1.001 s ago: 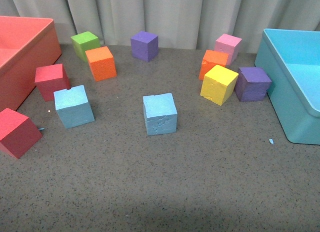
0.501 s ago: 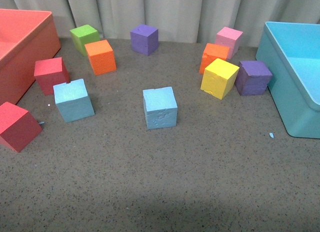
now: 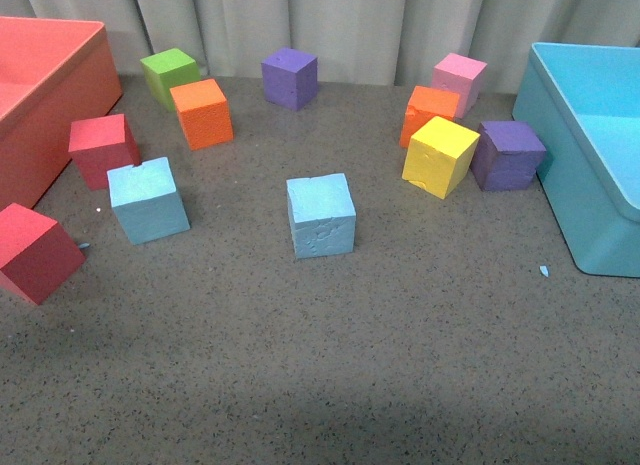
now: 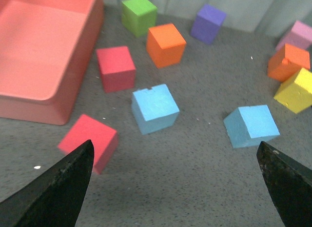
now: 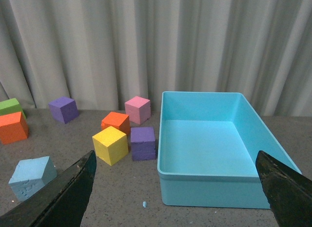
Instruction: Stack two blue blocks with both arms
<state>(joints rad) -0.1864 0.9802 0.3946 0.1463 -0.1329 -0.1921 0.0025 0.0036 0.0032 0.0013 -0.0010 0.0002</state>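
Note:
Two sky-blue foam cubes sit apart on the grey table. One blue block point(image 3: 320, 216) is near the middle; it also shows in the left wrist view point(image 4: 251, 125) and the right wrist view point(image 5: 30, 175). The other blue block point(image 3: 147, 199) is to the left, also in the left wrist view point(image 4: 154, 108). Neither arm shows in the front view. My left gripper point(image 4: 175, 188) is open and empty, above bare table short of both blue blocks. My right gripper point(image 5: 175, 188) is open and empty, facing the turquoise bin.
A red bin point(image 3: 45, 95) stands far left, a turquoise bin point(image 3: 590, 155) far right. Red cubes point(image 3: 100, 148) point(image 3: 32, 253), a green cube point(image 3: 168, 75) and an orange cube point(image 3: 201, 112) lie left. Purple point(image 3: 290, 78), pink point(image 3: 458, 80), orange point(image 3: 428, 113), yellow point(image 3: 438, 156) and purple point(image 3: 506, 155) cubes lie behind and right.
The front view has shifted slightly between one second ago and half a second ago; the blocks have not moved on the table.

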